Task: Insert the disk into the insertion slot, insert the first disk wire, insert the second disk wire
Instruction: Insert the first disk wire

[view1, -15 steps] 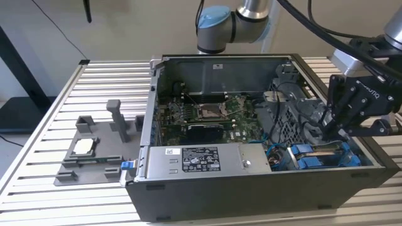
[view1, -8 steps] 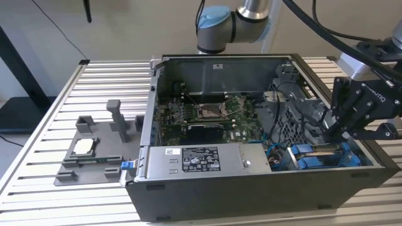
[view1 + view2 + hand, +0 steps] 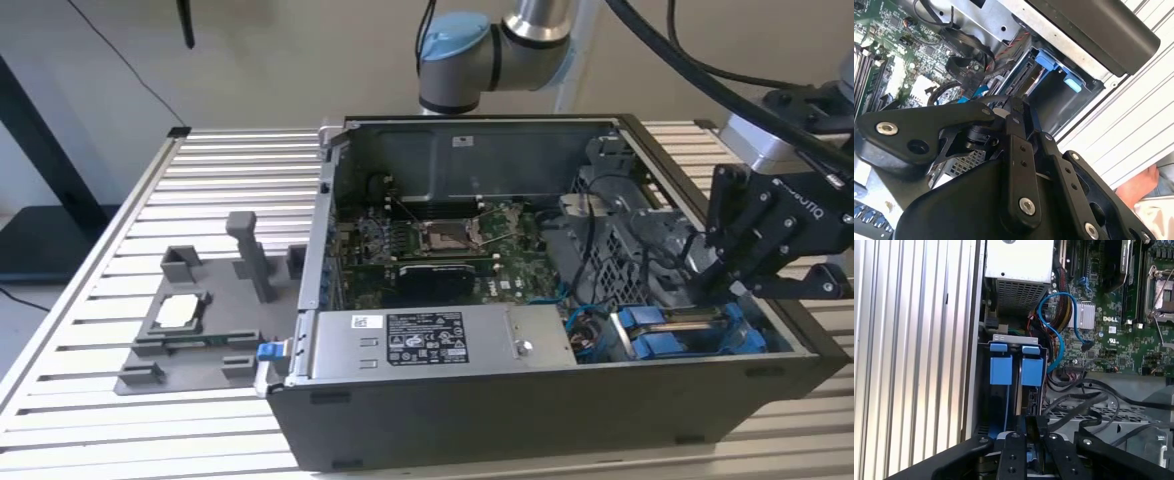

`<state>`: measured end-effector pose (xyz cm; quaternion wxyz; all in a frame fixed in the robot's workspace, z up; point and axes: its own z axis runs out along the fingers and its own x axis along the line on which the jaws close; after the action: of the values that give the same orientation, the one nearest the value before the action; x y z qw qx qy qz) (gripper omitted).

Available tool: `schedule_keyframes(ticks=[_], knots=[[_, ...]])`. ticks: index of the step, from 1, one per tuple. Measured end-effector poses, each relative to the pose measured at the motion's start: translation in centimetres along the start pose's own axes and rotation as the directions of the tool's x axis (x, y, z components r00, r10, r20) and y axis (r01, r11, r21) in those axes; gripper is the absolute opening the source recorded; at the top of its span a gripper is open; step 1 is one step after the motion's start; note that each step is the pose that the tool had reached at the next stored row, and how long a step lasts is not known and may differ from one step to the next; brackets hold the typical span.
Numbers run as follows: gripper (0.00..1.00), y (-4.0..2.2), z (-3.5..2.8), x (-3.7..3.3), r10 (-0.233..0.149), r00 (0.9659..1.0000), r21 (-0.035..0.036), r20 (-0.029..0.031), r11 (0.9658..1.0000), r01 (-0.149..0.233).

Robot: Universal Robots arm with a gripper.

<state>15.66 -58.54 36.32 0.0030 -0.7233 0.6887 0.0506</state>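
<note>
The end effector [image 3: 731, 290] hangs low over the corner of the open computer case [image 3: 534, 420] at the exterior view's right. In the first wrist view its fingers [image 3: 1014, 452] look clenched on a small dark plug [image 3: 1032, 427], probably a disk wire's end, held upright so it can meet the drive from above. Directly below is the insertion slot [image 3: 694, 330], its two blue clips [image 3: 1000, 369] side by side against the case wall, just beside the grey power-supply box [image 3: 427, 340]. I cannot tell whether a disk is fully seated under the clips. A blue cable [image 3: 1054, 335] loops near the slot, and loose black cables [image 3: 1079, 405] sprawl over the perforated cage [image 3: 1114, 415] next to the end effector, crowding the approach. The case rests on the ribbed table [image 3: 227, 180], and a person's hand [image 3: 1139, 185] shows beyond the case edge.
</note>
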Motion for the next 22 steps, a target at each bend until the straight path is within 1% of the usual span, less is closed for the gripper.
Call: schedule_keyframes(ticks=[5,8,11,12,13,16,18,22], knots=[[0.19,-0.16,0.45,0.05,0.0,1.0,0.0003,0.0055,1.0,0.0],[0.19,-0.29,0.76,0.07,0.0,1.0,0.0008,0.0065,1.0,0.0],[0.19,-0.57,0.98,0.11,0.001,1.0,0.0025,0.0078,1.0,-0.001],[0.19,-0.66,1.02,0.12,0.004,0.9999,0.0029,0.0098,1.0,-0.004],[0.19,-0.74,1.07,0.12,0.007,0.9999,0.0034,0.0131,1.0,-0.007],[0.19,-0.79,1.16,0.13,0.024,0.9995,0.0053,0.0214,0.9997,-0.024],[0.19,-0.81,1.19,0.12,0.036,0.9991,0.0063,0.0225,0.9993,-0.036],[0.19,-0.81,1.21,0.13,0.036,0.9991,0.0064,0.0228,0.9993,-0.036]])
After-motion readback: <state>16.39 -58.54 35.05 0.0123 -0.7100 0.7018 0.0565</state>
